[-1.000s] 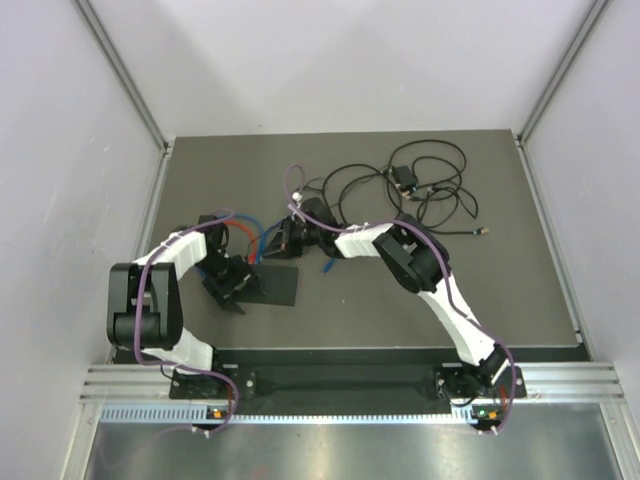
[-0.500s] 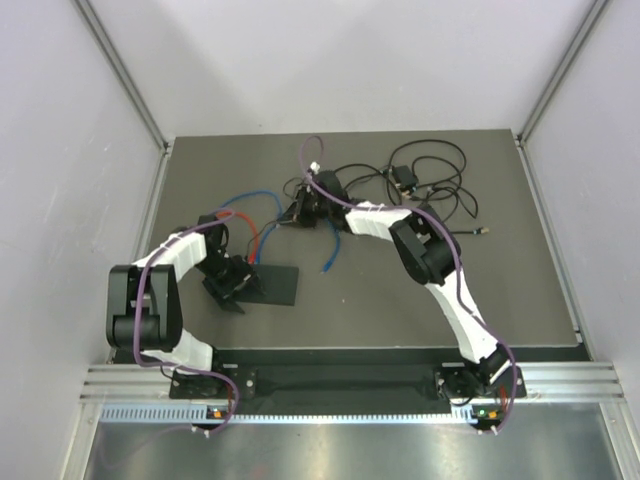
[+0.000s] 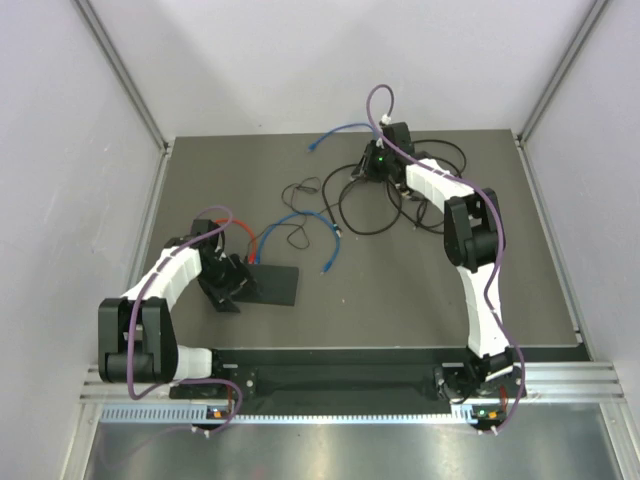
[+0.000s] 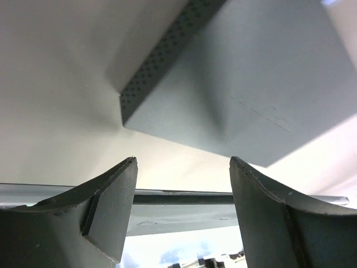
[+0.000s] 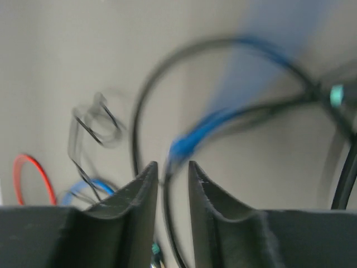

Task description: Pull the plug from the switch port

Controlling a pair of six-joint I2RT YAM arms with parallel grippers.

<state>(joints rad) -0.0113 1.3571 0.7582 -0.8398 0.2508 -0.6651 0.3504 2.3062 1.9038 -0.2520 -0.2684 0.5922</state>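
A: What has changed for us since a second ago?

B: Our right arm has swung from the far edge of the switch box (image 3: 275, 285) to the back of the table (image 3: 500, 290), taking a blue cable (image 3: 338, 130) along. Its plug (image 3: 315, 147) is now free and well apart from the box. Our left arm has barely shifted.

A: Take us from left to right.

B: At the left, our left end effector (image 4: 183, 161) stands wide open and empty, at the left end of the flat black switch box. The switch port is on that box's far edge, too small for us to make out. A red cable (image 3: 249, 238) and a second blue cable (image 3: 300, 217) run up to that edge. At the back right, our right end effector (image 5: 173, 165) has its fingers a narrow gap apart, with the blurred blue cable crossing them. We cannot tell whether it grips. Black cables (image 3: 430, 195) lie tangled beside it.

A: How does such a plug handle?

B: We judge it small, light and hard, on a limp cord. We would pinch the plug's body beside the port, not the cord. We would also pin the box, which looks light enough to slide.
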